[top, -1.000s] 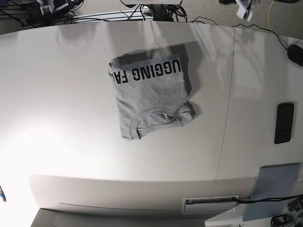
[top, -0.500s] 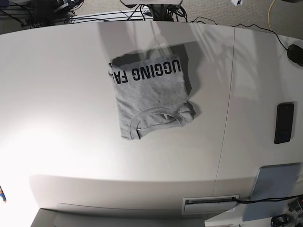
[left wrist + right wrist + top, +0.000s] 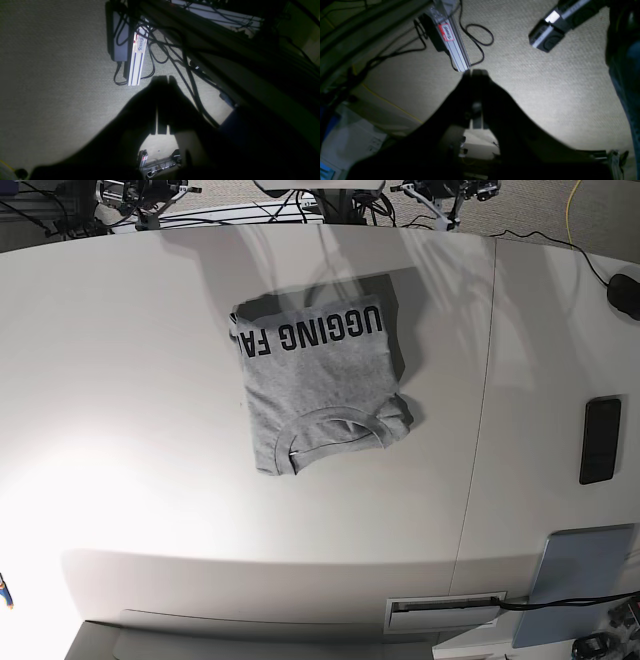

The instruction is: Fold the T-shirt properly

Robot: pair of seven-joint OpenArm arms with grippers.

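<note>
Two grippers, left (image 3: 163, 79) and right (image 3: 475, 72), clenched on nothing, hang off the worktop (image 3: 120, 360) at 12 o'clock. T-shirt (image 3: 318, 385) lies folded near centre. Risk: its bunched 3 o'clock edge may spring loose, since nothing pins it.

White table (image 3: 130, 380) carrying a folded grey T-shirt (image 3: 320, 385) at centre, black phone (image 3: 600, 440) far right.
</note>
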